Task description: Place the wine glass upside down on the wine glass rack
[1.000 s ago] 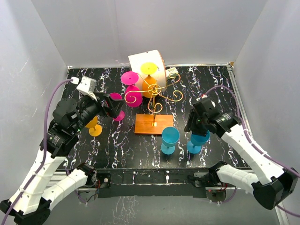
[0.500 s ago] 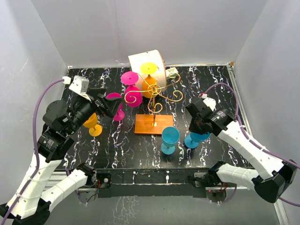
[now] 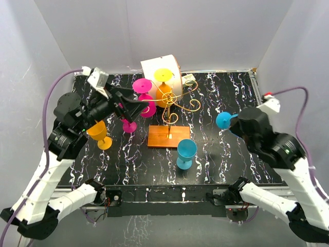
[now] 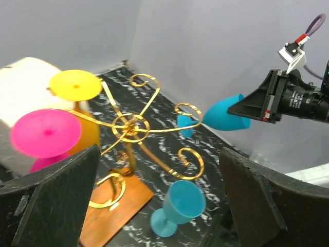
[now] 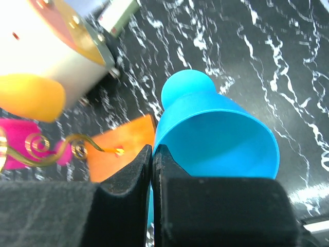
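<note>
blue glass (image 3: 224, 120) now aloft in right hand (image 5: 152, 154)

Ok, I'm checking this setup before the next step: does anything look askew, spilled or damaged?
Nothing is spilled or broken. One blue plastic wine glass is tipped sideways in mid-air, its bowl wall pinched in the shut right gripper, foot pointing toward the gold wire rack.

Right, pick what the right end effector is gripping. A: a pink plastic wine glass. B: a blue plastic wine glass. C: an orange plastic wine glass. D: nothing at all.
B: the right wrist view shows the right end effector shut on the rim of the blue plastic wine glass, and the left wrist view shows that glass held on its side in the air.
</note>
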Motion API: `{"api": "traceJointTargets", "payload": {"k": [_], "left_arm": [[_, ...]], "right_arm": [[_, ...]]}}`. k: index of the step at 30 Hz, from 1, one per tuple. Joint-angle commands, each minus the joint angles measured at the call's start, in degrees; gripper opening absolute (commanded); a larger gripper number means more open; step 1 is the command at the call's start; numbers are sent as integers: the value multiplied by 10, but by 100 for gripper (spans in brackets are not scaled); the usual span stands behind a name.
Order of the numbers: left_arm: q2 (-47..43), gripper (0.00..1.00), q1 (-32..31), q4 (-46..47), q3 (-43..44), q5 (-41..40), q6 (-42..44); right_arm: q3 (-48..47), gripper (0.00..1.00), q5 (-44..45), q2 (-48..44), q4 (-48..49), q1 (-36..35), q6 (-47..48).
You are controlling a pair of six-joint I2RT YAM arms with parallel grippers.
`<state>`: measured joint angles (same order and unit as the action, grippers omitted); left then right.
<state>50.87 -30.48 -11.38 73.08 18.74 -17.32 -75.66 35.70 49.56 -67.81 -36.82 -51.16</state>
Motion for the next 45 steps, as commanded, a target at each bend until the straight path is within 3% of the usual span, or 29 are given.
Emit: {"api": "traceJointTargets", "payload": {"k": [1, 10, 17, 23, 28, 35, 38, 45], "left_arm": [[50, 98, 2, 61, 53, 111, -87], [159, 95, -11, 274, 70, 176, -318], [228, 95, -85, 255, 126, 75, -351], [284, 93, -137, 298, 151, 2, -405], [335, 89, -178, 248, 215, -62, -403], [381, 84, -231, 255, 265, -147, -362], [394, 76, -244, 272, 271, -171, -370], [394, 70, -273, 316, 261, -240, -376]], "right_arm": [[11, 0, 79, -71, 114, -4, 1], [76, 0, 53, -161, 396, -3, 174], [123, 0, 21, -206, 590, -2, 238], [140, 0, -24, -202, 680, -2, 240], [146, 0, -69, -194, 718, -3, 209], [169, 0, -107, -195, 733, -2, 149], [169, 0, -133, -191, 736, -2, 141], [170, 0, -178, -180, 741, -2, 131]]}}
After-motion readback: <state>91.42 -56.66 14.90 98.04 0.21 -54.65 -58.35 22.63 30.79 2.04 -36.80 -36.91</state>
